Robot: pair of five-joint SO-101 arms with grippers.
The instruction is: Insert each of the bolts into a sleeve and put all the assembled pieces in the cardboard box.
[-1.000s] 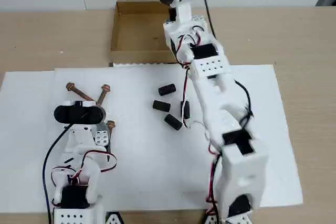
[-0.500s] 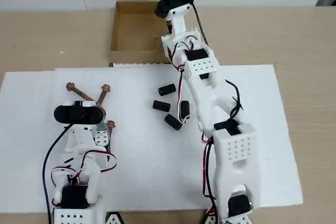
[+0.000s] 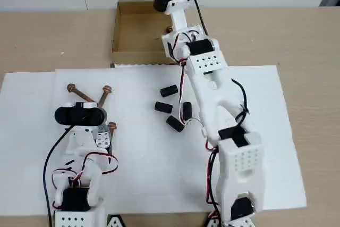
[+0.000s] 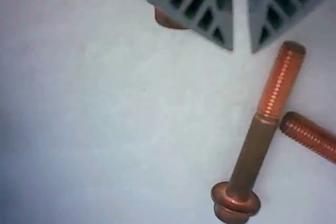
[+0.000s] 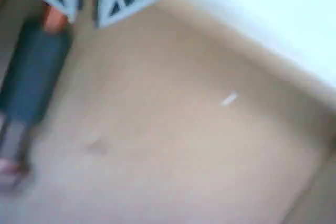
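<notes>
My right gripper is over the right side of the cardboard box, its fingers drawn close together with nothing between them, beside an assembled piece: a black sleeve with a copper bolt through it, lying on the box floor. Several loose black sleeves lie on the white paper near that arm. My left gripper hovers low over the paper with its fingers close together and nothing between them. One bolt lies just beyond them, a second bolt crosses beside it, and a third bolt head peeks from behind a finger.
The white paper sheet covers the table's middle, with bare room between the two arms. The box stands past the paper's far edge on the wooden table. Red and black cables hang along both arms.
The right arm has drawn back and shifted left over the box, bringing its gripper lower inside it. The left arm and the loose bolts and sleeves have stayed put.
</notes>
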